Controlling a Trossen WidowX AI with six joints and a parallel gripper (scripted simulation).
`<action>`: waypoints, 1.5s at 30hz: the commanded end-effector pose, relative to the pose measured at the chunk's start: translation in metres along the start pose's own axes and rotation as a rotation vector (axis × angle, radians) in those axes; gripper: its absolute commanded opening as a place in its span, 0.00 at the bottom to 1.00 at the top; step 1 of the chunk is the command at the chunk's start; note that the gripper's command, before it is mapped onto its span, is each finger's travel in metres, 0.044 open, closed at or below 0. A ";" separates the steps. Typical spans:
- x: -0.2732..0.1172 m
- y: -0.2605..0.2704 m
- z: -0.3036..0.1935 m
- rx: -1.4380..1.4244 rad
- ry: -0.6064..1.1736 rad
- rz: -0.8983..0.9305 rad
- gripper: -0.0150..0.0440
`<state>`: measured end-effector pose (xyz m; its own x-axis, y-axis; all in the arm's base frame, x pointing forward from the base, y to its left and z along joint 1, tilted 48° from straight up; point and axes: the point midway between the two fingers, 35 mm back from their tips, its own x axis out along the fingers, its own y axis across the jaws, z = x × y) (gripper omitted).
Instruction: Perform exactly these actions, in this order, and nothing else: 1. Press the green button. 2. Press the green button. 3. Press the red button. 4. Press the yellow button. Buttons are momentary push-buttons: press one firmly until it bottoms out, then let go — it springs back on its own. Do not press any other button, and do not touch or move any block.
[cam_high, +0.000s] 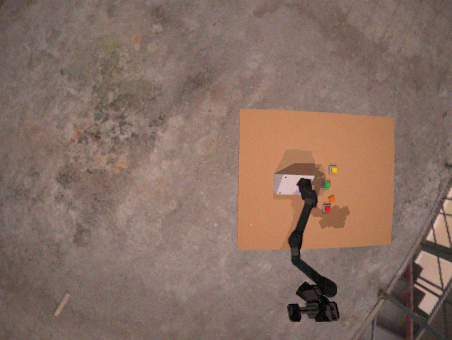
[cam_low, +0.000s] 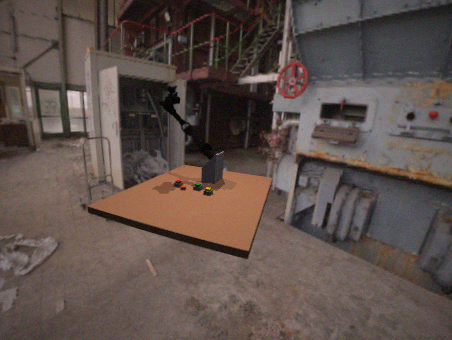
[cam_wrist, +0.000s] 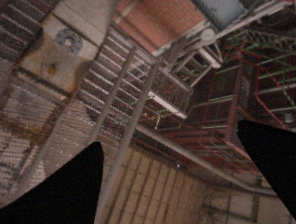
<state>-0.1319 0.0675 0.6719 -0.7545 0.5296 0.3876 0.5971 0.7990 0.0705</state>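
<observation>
The green button (cam_high: 327, 185) (cam_low: 198, 185) stands on the brown board (cam_high: 260, 130) (cam_low: 200, 220), between the yellow button (cam_high: 334, 170) (cam_low: 208, 189) and the red button (cam_high: 327, 209) (cam_low: 178, 182). A small orange block (cam_high: 332, 199) (cam_low: 183, 187) lies between the green and red buttons. My gripper (cam_high: 311, 310) (cam_low: 171, 93) (cam_wrist: 170, 137) is open and empty, its black fingers wide apart. It is raised high, far from the buttons and beyond the board's edge. Whether any button is down is too small to tell.
The arm rises from a grey pedestal (cam_high: 287, 185) (cam_low: 211, 171) on the board, beside the buttons. The arm's shadow falls on the board near the red button. The wrist view shows only the building, with railings and beams, and no button or block.
</observation>
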 end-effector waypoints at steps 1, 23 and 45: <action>-0.001 0.002 -0.001 0.015 0.008 0.001 0.93; -0.177 0.303 -0.031 1.200 1.042 0.207 0.93; -0.421 0.442 0.183 1.544 2.235 0.558 0.93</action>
<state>0.3798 0.2541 0.4301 0.7711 0.6116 0.1772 -0.5764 0.7887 -0.2137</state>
